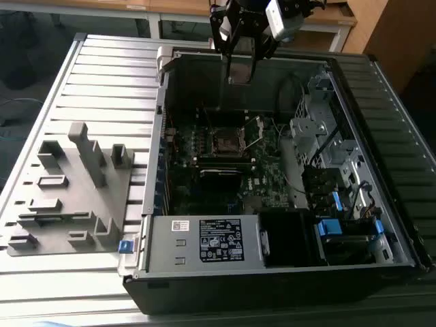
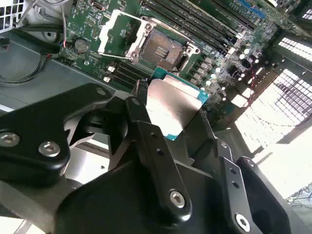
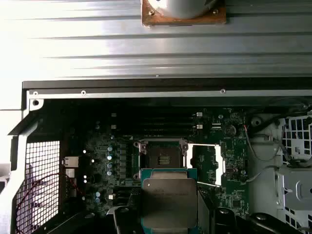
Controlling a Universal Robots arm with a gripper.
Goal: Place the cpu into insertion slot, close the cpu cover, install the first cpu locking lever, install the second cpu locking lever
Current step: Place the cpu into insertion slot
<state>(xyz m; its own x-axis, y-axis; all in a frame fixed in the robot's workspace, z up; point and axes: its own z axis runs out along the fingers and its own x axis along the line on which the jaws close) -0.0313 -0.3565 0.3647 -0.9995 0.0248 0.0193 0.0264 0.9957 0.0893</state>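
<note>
Currently hand (image 1: 240, 68) is clenched on the cpu (image 2: 173, 105), hanging above the open case (image 1: 158, 157), well apart from the slot (image 3: 161, 157). Slot bare; cover (image 3: 207, 163) swung open beside it. Judged: no step finished; seating, cover, both levers left. Case holds the board (image 1: 267, 170).

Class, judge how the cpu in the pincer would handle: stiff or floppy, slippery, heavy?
Probably stiff: the cpu sits flat and unbent in the pincer. Its smooth metal top looks slippery. Likely light, since it is thin and small.
</note>
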